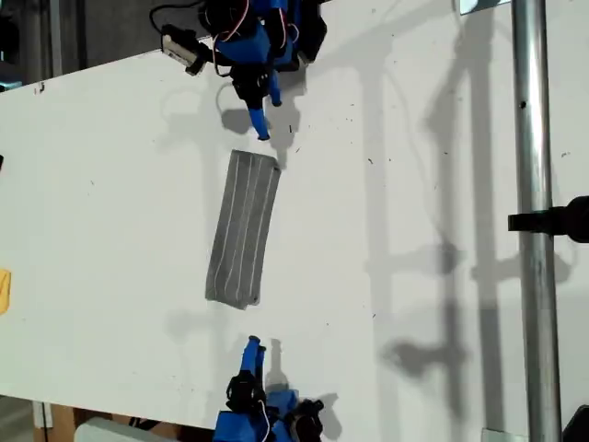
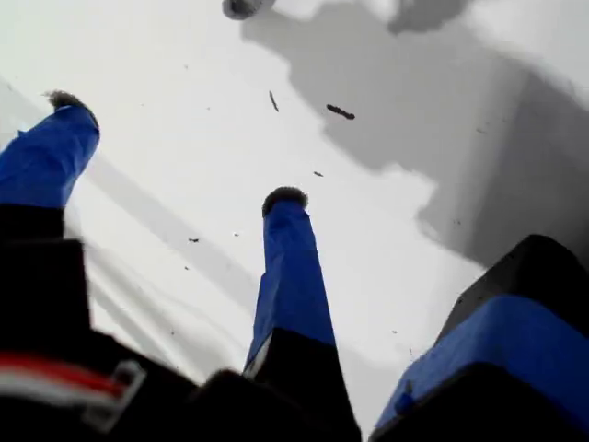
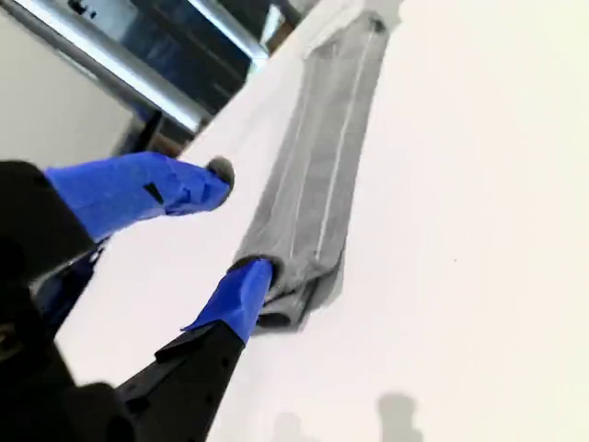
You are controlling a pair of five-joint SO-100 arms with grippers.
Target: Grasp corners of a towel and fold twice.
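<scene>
My first gripper and second gripper spread; towel folded, corners hidden.

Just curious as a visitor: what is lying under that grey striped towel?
The towel lies folded into a narrow strip on the white table; bare tabletop shows all around it. Nothing sits on top. Whatever is beneath the cloth or between its layers is covered.
</scene>
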